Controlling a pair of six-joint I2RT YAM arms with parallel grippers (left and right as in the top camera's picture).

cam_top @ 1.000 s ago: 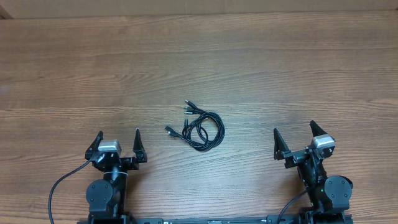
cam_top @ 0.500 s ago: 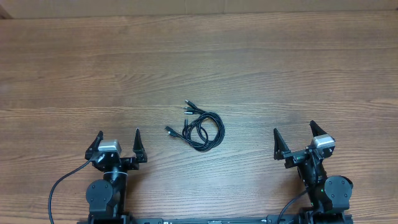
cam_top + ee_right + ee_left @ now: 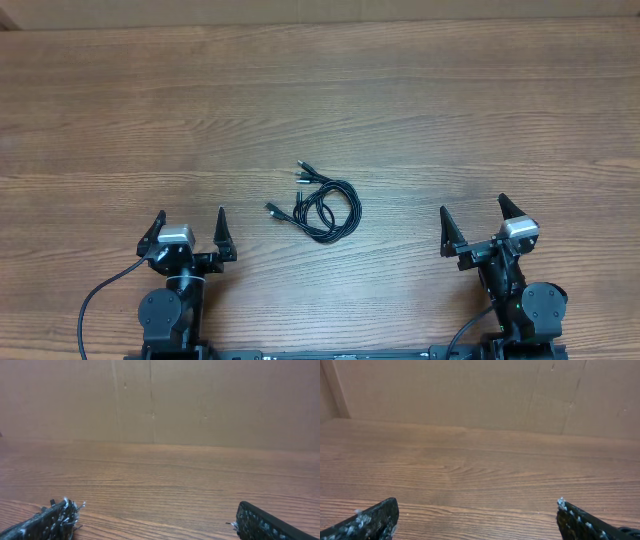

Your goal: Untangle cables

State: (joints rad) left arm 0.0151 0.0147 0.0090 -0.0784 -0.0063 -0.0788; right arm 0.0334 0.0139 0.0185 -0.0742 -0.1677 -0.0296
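A small tangle of thin black cables (image 3: 322, 203) lies coiled near the middle of the wooden table, with silver-tipped plug ends (image 3: 302, 172) poking out at its upper left. My left gripper (image 3: 190, 224) rests at the near left edge, open and empty, well to the left of the tangle. On the near right my right gripper (image 3: 472, 218) is likewise open and empty. The left wrist view shows a bit of the cables at its lower right edge; each wrist view shows only bare wood between wide-spread fingertips (image 3: 377, 516) (image 3: 257, 521).
The wooden table (image 3: 480, 110) stretches far beyond the tangle. A brown cardboard wall (image 3: 470, 390) stands along its far edge. A thicker black arm wire (image 3: 95, 300) loops beside the left arm base.
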